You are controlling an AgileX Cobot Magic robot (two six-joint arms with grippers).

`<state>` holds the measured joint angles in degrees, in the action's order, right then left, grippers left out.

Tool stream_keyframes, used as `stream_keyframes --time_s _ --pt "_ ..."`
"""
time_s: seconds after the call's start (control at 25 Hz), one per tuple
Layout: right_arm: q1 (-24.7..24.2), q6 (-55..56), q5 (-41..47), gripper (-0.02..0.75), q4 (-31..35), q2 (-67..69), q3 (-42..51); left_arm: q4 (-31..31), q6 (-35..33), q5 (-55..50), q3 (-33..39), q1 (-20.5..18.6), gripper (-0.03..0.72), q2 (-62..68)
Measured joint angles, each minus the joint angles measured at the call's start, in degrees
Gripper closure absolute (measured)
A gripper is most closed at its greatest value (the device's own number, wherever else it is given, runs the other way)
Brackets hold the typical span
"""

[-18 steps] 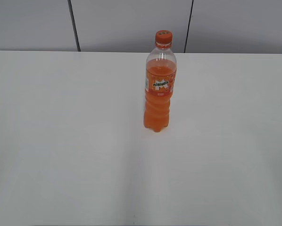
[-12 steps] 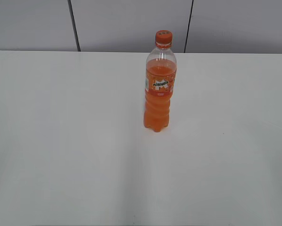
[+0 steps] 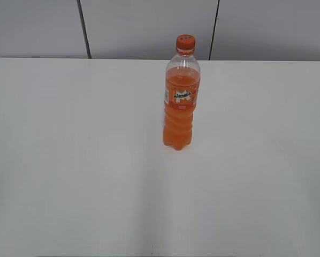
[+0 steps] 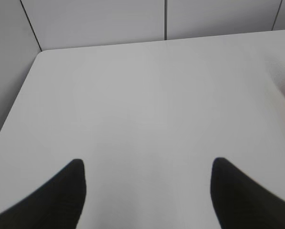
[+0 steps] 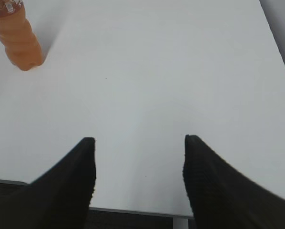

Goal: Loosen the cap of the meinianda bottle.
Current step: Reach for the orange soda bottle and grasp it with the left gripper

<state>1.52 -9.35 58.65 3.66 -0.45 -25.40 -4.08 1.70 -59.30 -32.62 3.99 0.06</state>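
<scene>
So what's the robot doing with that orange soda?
Nothing yet. The Mirinda bottle stands upright on the white table, its orange cap screwed on. No arm shows in the exterior view. The left gripper hangs open over bare table, with just a blurry orange bit at the picture's right edge. The right gripper is open too, near the table's edge, with the bottle far off to its left. Neither touches it.

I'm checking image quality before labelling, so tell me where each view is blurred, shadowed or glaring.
Exterior view: even soft light, the meinianda bottle and cap sharp, only a faint shadow on the table. Left wrist view: the left tool is a dark blur, and the bottle is a smeared orange patch at the right edge. Right wrist view: the right tool is soft and dark, the bottle's base fairly clear.
</scene>
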Motion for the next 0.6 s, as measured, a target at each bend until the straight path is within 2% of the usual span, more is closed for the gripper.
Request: stream_keyframes --time_s 0.6 --pt "0.0 0.0 0.0 0.296 0.0 0.0 0.0 0.0 0.0 0.0 0.0 0.0 0.189 0.0"
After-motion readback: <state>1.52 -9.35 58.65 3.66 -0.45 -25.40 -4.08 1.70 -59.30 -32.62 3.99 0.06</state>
